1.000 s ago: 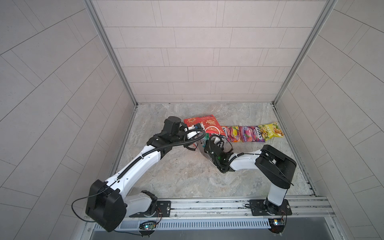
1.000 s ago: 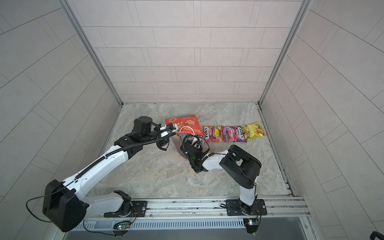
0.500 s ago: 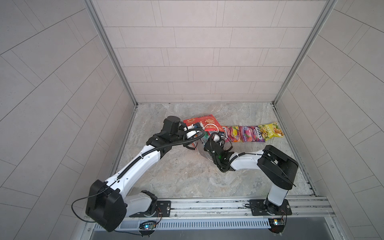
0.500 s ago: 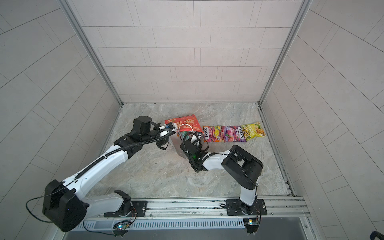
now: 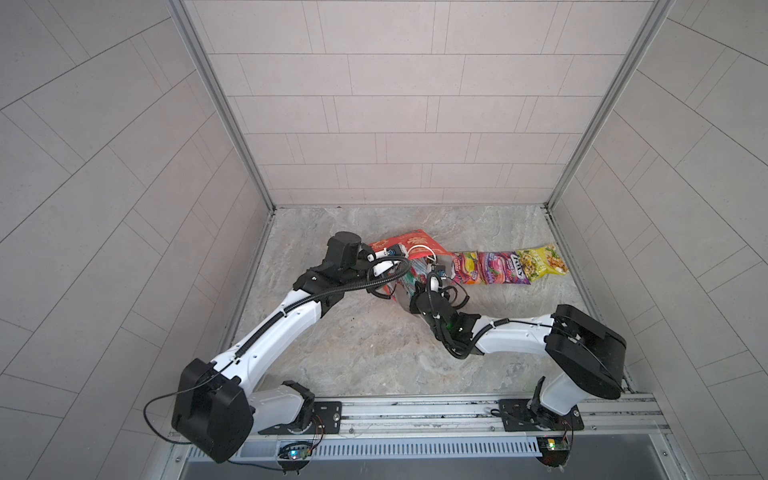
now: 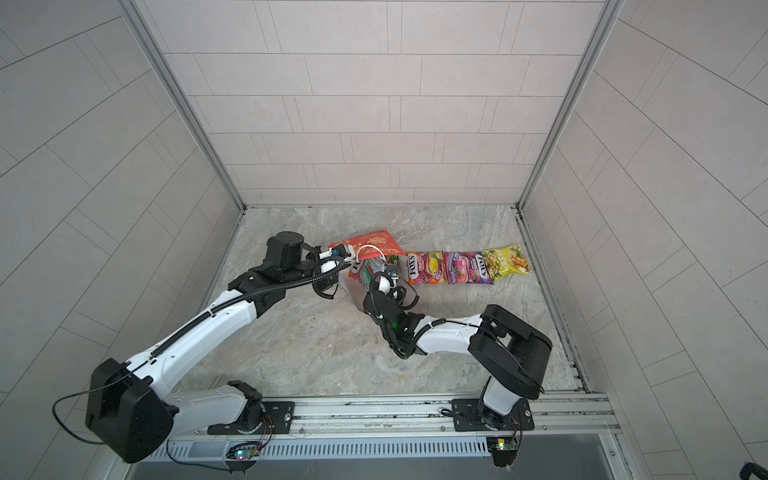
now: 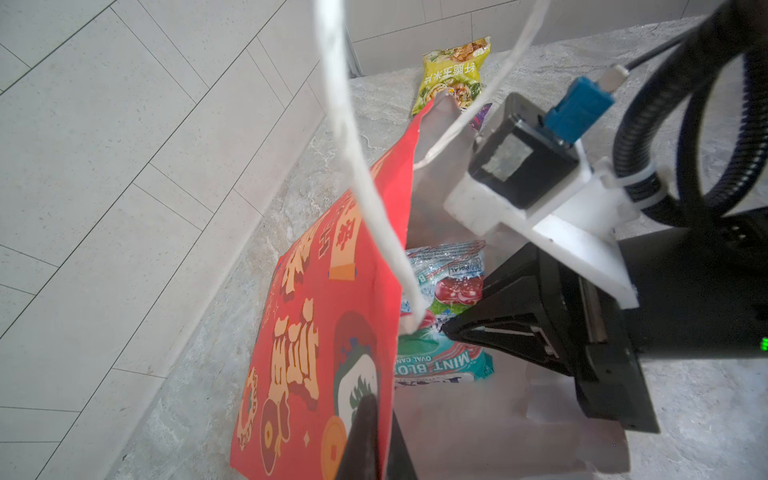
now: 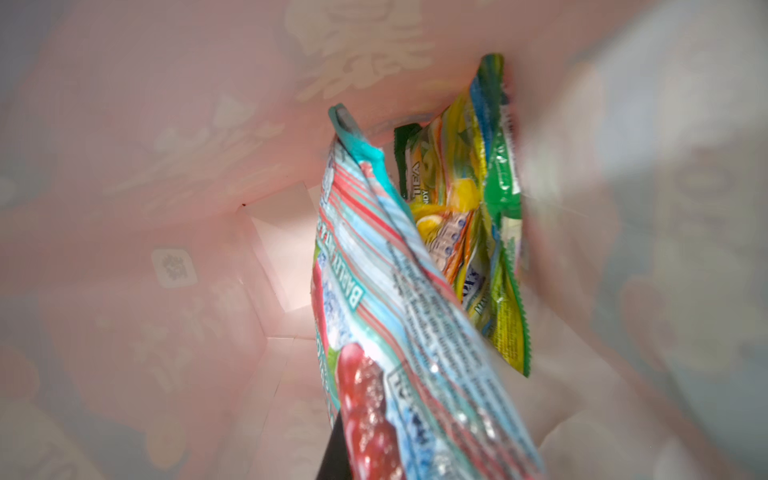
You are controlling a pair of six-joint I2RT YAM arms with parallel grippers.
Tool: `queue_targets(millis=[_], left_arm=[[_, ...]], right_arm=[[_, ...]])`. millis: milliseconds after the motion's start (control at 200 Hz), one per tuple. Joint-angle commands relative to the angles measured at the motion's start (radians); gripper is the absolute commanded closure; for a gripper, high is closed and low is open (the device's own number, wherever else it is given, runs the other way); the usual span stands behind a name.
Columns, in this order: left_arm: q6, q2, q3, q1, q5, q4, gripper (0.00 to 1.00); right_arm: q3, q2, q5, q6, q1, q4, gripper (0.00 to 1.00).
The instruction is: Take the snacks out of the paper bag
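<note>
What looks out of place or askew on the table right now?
Only the paper bag: it is tipped well off upright, its rim pinched by the left gripper while the right gripper reaches inside, shut on the teal packet. The three packets outside lie in a tidy row. Nothing looks spilled or torn.

Grey marble-look tabletop runs back from metal rail at front edge. Pale tiled back wall faces rail across tabletop. Tiled side walls rise beyond each rail end: left wall, right wall. Aluminium corner posts stand at the two corners farthest from rail. Slotted vent grille lies just in front of rail, parallel to it. Small circuit board, lights lit, sits beside grille under rail's left half. Second board sits under rail's right end.
</note>
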Motion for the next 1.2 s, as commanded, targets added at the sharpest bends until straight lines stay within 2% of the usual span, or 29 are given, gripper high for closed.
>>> queue_targets(millis=[0,540,936,1196], left_arm=[[-0.008,0.006,0.029,-0.003,-0.003,0.027,1.0],[-0.026,0.015,0.039,-0.002,-0.04,0.027,1.0],[-0.017,-0.001,0.021,-0.003,-0.044,0.046,1.0],[-0.037,-0.008,0.026,-0.002,-0.083,0.049,1.0]], right_arm=[[-0.023,-0.065,0.004,-0.036,0.008,-0.012,0.98],[-0.155,-0.314,-0.122,-0.128,0.011,-0.079,1.0],[-0.152,-0.492,-0.229,-0.382,0.01,-0.111,1.0],[-0.175,-0.563,-0.316,-0.457,0.01,-0.09,1.0]])
